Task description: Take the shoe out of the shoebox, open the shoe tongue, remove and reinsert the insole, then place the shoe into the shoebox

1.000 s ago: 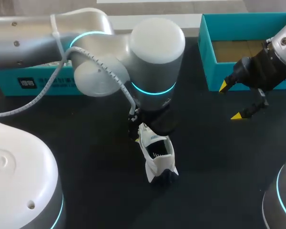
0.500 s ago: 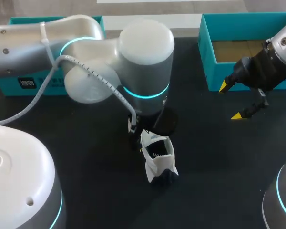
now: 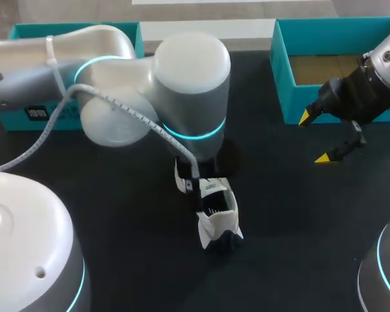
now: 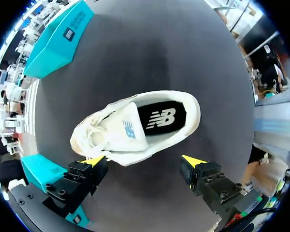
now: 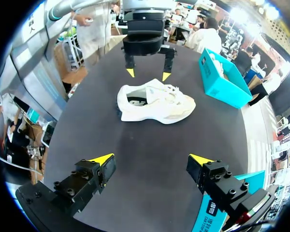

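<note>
A white shoe (image 3: 216, 214) lies on its sole on the black table (image 3: 117, 214), its black insole (image 4: 162, 118) showing in the opening. My left arm (image 3: 188, 84) hangs over the shoe's far end and hides its own gripper in the head view. The left gripper (image 4: 143, 161) is open just above the shoe, with nothing between its fingers. It also shows in the right wrist view as the left gripper (image 5: 148, 74), beyond the shoe (image 5: 157, 104). My right gripper (image 3: 315, 138) stands open and empty beside the teal shoebox (image 3: 283, 78).
A second teal box part (image 3: 26, 114) lies at the table's back left, seen also as the teal box part (image 4: 58, 41) beyond the shoe. Bare table lies between the shoe and the right gripper (image 5: 151, 159).
My left arm has swung to the left, still hanging over the shoe's far end. The shoe and the right arm have stayed where they were.
</note>
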Robot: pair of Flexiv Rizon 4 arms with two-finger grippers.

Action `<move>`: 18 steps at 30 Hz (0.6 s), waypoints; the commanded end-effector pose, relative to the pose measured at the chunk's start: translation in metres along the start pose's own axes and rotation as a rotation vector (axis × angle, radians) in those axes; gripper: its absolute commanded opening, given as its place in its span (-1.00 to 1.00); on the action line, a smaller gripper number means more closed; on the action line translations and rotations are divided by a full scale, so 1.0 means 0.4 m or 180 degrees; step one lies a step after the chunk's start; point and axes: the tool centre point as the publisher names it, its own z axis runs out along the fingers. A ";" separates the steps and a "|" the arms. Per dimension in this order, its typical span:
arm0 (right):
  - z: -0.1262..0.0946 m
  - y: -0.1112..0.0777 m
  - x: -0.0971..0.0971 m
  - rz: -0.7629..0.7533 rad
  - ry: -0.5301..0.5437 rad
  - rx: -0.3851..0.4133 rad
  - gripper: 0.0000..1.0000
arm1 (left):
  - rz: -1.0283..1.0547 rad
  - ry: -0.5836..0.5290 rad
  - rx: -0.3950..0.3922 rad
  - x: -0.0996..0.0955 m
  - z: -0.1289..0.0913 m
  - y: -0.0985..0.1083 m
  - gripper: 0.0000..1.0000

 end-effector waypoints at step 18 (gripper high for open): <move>0.002 0.001 0.000 0.0003 -0.0002 0.0011 1.00 | -0.0563 0.0089 0.0306 0.152 0.048 -0.119 1.00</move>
